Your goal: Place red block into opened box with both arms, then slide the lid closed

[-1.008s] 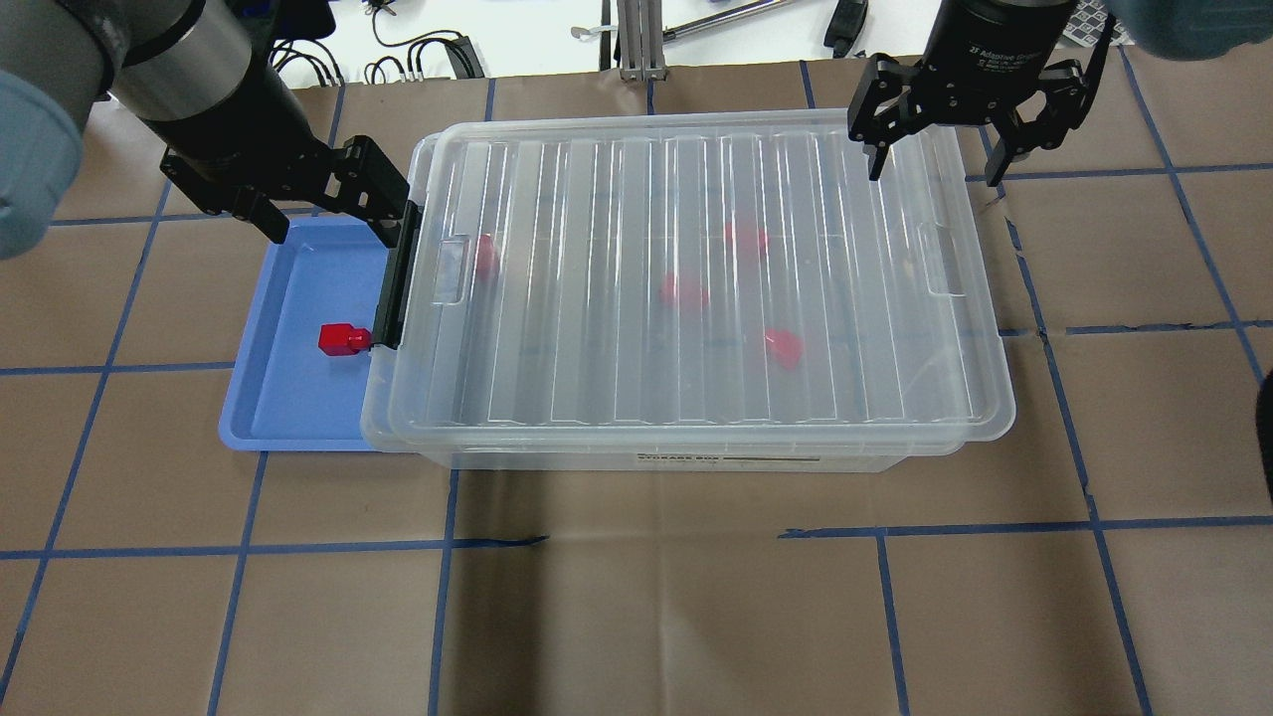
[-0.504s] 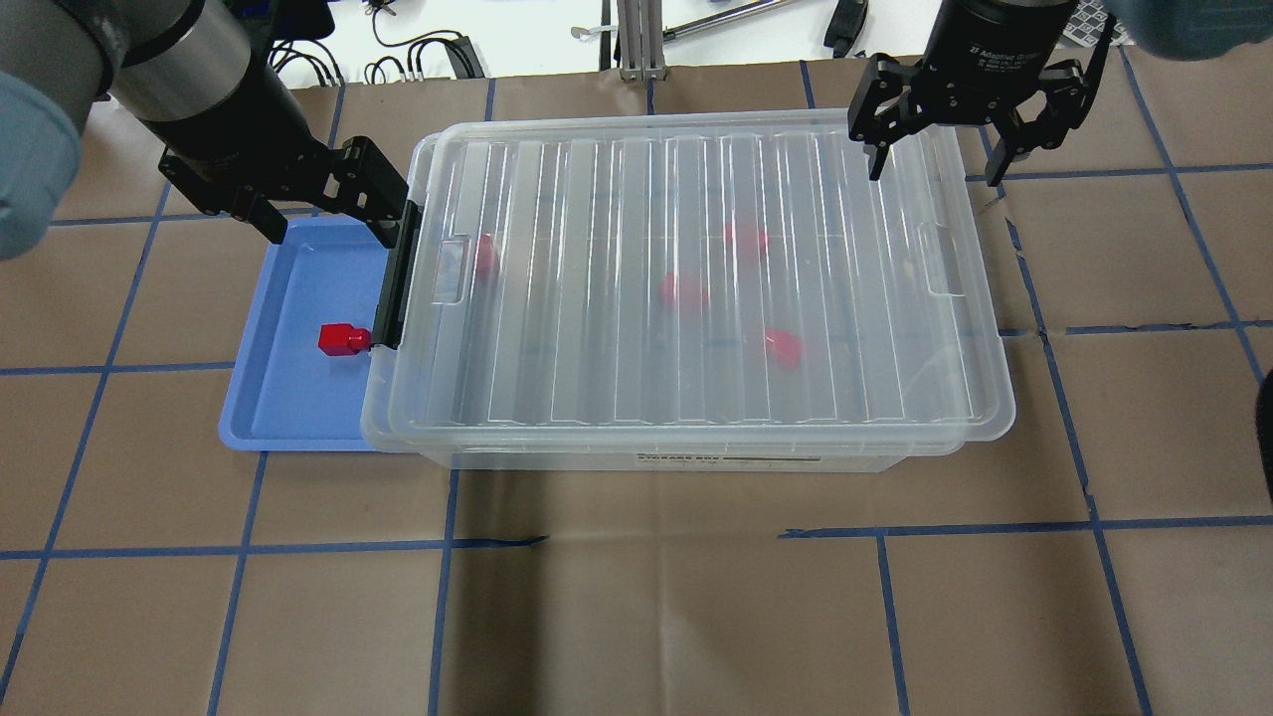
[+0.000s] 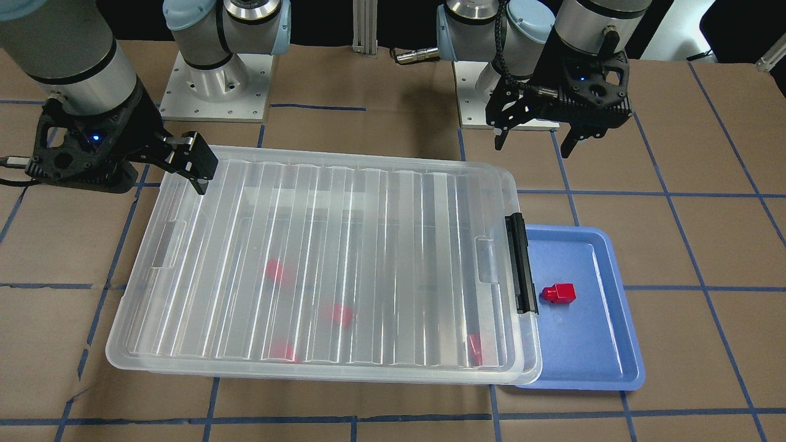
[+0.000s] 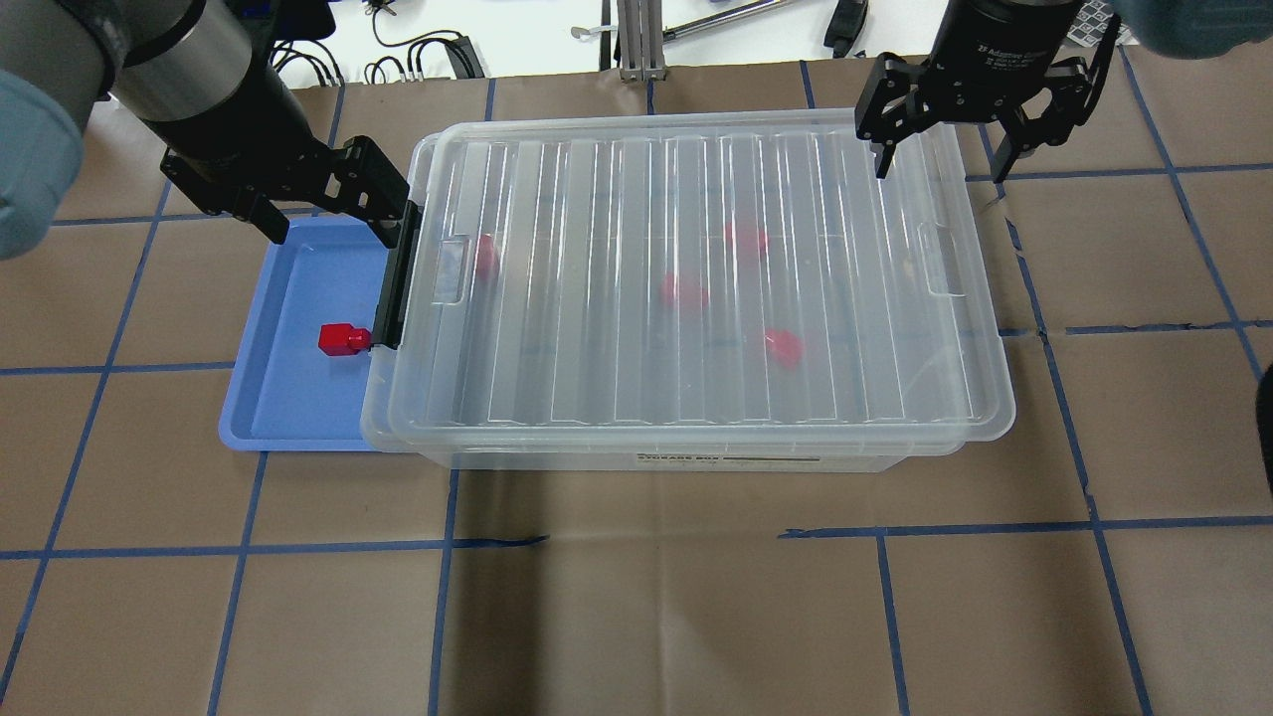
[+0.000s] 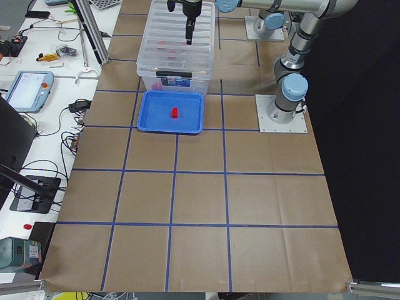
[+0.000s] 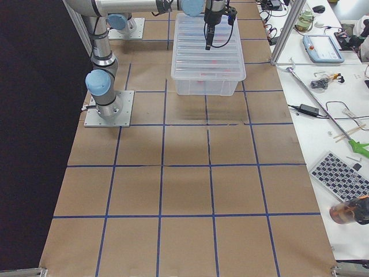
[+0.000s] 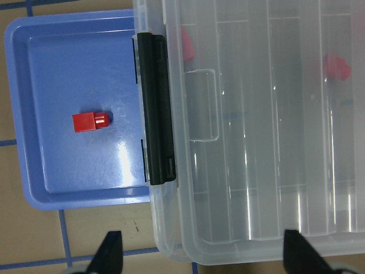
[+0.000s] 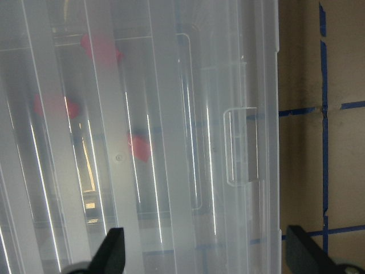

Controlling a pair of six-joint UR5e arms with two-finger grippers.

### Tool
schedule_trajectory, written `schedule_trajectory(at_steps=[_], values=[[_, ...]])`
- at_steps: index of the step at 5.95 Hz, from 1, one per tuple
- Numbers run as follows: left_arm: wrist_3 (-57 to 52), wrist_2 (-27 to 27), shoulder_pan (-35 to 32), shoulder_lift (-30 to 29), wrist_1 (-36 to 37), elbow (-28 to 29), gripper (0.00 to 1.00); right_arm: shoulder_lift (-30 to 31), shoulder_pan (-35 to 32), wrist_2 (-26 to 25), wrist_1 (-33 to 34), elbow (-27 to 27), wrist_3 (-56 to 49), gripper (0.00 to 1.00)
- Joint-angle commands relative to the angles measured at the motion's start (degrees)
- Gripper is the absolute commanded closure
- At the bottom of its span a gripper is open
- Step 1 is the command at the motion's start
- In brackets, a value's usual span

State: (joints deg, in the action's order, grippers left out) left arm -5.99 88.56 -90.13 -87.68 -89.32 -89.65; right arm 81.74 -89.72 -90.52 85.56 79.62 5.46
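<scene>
- Hovering my left gripper (image 4: 333, 221) over the blue tray (image 4: 288, 418) rim, fingers wide, empty; red block (image 4: 343, 339) lies mid-tray, stub toward the box (image 4: 557, 459).
- My right gripper (image 4: 940, 164), also wide, is farther.

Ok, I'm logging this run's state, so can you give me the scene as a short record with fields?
lid: lies across the box, covering its top
box contents: four red blocks, blurred through the lid
red block: outside the box, on the blue tray, beside the black latch bar
left gripper: open, empty, above the tray's far end near the latch bar
right gripper: open, empty, above the lid's far corner at the opposite end
task status: tray block not yet in the box
</scene>
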Motion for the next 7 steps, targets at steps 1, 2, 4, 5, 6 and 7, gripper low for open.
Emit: schedule_trajectory(at_steps=[1,2,4,5,6,7], values=[[0.02,-0.05,0.04,-0.04,-0.07,0.17,0.01,-0.53,2.51,-0.54,0.39,0.10,-2.55,0.00],[0.02,0.12,0.04,-0.04,-0.15,0.52,0.01,-0.70,5.84,-0.36,0.83,1.58,-4.38,0.00],[0.02,0.04,0.04,-0.04,-0.16,0.44,0.01,-0.71,10.43,-0.36,10.37,9.28,-9.66,0.00],[0.02,0.04,0.04,-0.04,-0.16,0.44,0.01,-0.62,10.44,-0.36,13.11,13.42,-9.59,0.00],[0.02,0.04,0.04,-0.04,-0.16,0.44,0.01,-0.70,10.44,-0.36,15.14,16.15,-9.67,0.00],[0.02,0.04,0.04,-0.04,-0.16,0.44,0.01,-0.71,10.53,-0.45,15.51,18.18,-9.76,0.00]])
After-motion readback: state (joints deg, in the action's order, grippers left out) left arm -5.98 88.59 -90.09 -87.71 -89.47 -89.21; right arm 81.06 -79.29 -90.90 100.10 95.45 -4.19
